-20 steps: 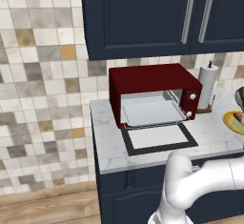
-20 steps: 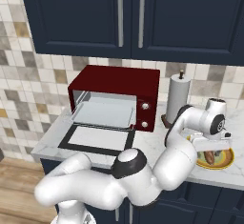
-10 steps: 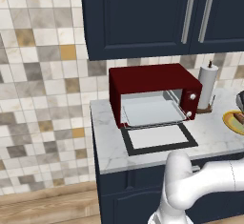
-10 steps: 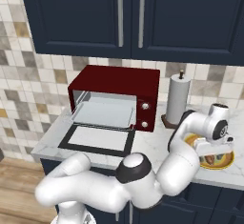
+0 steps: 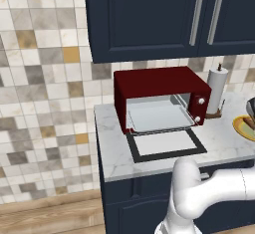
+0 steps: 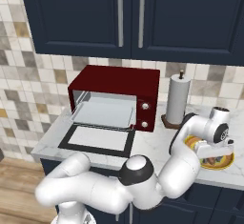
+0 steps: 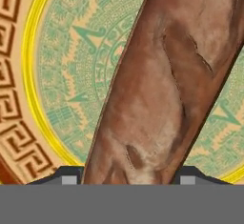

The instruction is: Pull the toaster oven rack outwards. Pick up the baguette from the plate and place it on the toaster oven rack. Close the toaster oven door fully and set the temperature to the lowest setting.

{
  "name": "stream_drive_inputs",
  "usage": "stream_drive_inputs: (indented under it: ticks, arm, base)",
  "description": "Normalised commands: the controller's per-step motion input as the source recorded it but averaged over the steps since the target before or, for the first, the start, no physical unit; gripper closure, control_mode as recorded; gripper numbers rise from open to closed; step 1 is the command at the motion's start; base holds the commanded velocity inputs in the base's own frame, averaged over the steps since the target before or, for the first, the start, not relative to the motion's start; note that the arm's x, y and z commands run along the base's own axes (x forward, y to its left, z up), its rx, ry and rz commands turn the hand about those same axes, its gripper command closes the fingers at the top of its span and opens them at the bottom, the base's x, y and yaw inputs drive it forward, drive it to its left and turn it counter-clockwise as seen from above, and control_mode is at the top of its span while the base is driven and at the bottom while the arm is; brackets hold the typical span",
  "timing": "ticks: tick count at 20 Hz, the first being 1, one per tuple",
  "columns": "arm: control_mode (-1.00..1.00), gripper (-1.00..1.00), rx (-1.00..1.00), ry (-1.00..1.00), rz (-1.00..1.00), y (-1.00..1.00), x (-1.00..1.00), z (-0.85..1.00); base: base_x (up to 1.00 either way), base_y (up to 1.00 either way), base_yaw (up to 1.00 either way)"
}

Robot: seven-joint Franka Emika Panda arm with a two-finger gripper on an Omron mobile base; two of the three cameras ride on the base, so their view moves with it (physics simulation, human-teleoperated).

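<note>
Arm bent down at lower right of the right view, my pincer (image 7: 125,179) spread astride the baguette (image 7: 167,89) lying on the plate (image 7: 33,75), grip uncertain.

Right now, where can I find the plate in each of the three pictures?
Left base view: the plate is at the right edge, on the counter, cut off by the frame.
Right base view: lower right, under the gripper.
Hand view: its patterned face with the yellow ring lies behind the baguette.
Shared landmark of the base views: the paper towel roll, near the plate.
</note>
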Motion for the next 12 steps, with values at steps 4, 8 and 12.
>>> stream_drive_inputs:
  ticks: [4, 8, 12]
  arm:
    - [-1.0, 1.0, 0.03, -0.14, 0.0, 0.05, -0.43, 0.14]
    - [-1.0, 1.0, 0.06, -0.13, 0.09, 0.25, -0.89, 0.45]
    - [-1.0, 1.0, -0.02, -0.07, 0.25, 0.38, -1.0, 0.69]
  base:
    - [0.0, 0.0, 0.0]
    - [0.0, 0.0, 0.0]
    - [0.0, 0.0, 0.0]
